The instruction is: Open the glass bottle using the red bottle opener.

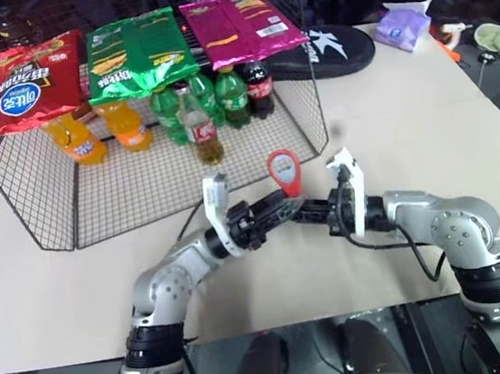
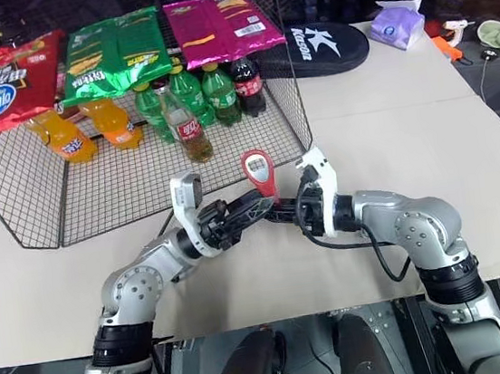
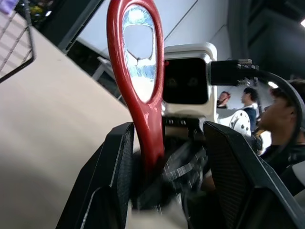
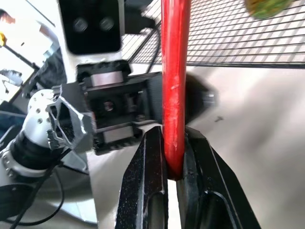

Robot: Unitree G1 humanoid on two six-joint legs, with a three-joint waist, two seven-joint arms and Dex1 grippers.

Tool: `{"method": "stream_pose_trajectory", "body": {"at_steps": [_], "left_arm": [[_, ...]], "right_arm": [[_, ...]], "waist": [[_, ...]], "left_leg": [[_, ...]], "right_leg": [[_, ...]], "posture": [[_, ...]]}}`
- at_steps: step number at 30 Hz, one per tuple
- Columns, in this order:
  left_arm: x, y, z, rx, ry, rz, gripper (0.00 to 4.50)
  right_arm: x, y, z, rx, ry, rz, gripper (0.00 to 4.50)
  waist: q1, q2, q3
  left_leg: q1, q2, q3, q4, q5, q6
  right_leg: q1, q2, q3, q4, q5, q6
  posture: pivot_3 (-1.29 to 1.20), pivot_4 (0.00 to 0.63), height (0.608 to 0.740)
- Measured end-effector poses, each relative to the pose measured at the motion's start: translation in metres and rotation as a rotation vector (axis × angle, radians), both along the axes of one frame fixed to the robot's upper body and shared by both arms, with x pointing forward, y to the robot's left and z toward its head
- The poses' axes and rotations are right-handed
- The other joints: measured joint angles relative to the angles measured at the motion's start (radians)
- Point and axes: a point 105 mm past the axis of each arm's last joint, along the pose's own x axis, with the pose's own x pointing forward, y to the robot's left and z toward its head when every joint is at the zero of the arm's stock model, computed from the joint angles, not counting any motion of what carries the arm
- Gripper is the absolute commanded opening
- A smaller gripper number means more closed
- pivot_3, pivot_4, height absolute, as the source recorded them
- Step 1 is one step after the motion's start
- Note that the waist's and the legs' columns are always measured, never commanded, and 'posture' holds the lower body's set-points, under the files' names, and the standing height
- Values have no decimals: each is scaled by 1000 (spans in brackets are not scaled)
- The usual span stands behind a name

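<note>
Right wrist view — right gripper [image 4: 174, 157] clamps red bottle opener [image 4: 175, 71] handle; left gripper [image 3: 167, 162] jaws parted.

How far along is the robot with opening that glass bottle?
Done: the red bottle opener is off the table, upright between the arms. In hand: the right end effector is shut on its handle, while the left end effector stands open around it, so this looks like a handover. Left: the glass bottle stands untouched in the wire basket, apparently capped.
</note>
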Motion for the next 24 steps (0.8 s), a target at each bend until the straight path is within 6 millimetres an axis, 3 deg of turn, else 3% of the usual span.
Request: {"method": "stream_pose_trajectory", "body": {"at_steps": [5,8,13,16,19,24], "left_arm": [[-4,19,-5,67,-40,83,2338],[10,43,2,163,-117,307,2338],[23,78,10,258,-221,573,2338],[32,90,19,304,-326,716,3071],[53,109,22,396,-427,900,4431],[87,123,27,450,-476,1055,4431]], "right_arm": [[7,-32,-18,-81,-14,-137,0],[28,-59,-16,-134,-104,-322,0],[44,-99,-10,-158,-183,-542,0],[45,-110,-8,-167,-220,-588,0],[43,-113,-11,-183,-230,-594,0],[42,-108,-13,-204,-255,-583,0]], "waist": [[-2,0,0],[1,0,0],[4,0,0],[5,0,0],[6,0,0],[4,0,0]], "left_leg": [[0,1,1,0,0,0],[1,1,1,-1,0,0],[0,0,1,-1,0,0],[0,0,1,-2,0,0],[1,0,1,-1,0,0],[0,-1,1,-1,0,0]], "right_leg": [[0,0,1,0,0,0],[0,0,1,0,0,0],[0,0,1,-1,0,0],[0,0,1,-1,0,0],[0,0,0,0,0,0],[0,0,0,0,0,0]], "posture": [[0,150,740],[0,150,740],[0,150,740],[0,150,740],[0,150,740],[0,150,740]]}}
